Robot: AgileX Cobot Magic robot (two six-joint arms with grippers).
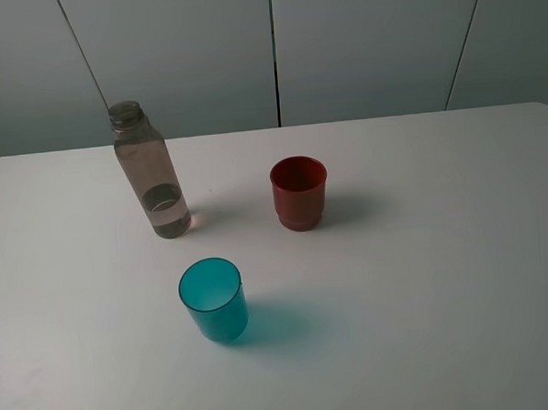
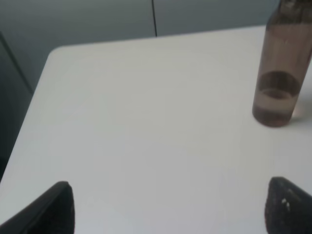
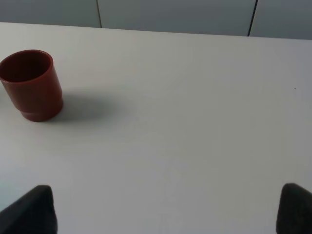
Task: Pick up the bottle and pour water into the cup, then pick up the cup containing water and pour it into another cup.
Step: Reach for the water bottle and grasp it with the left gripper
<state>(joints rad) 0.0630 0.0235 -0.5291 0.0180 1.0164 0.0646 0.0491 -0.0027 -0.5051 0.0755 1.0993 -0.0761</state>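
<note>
The bottle (image 1: 151, 175) stands upright, uncapped, on the white table at the back left, with some water at its bottom; it also shows in the left wrist view (image 2: 280, 68). The teal cup (image 1: 213, 300) stands upright in front of it, nearer the table's front. The red cup (image 1: 299, 193) stands upright near the middle; it also shows in the right wrist view (image 3: 31, 85). Neither arm shows in the exterior high view. My left gripper (image 2: 170, 207) is open and empty, well short of the bottle. My right gripper (image 3: 168, 209) is open and empty, away from the red cup.
The white table (image 1: 425, 280) has a rounded back left corner (image 2: 53, 51) and ends at grey wall panels behind. Nothing else stands on it.
</note>
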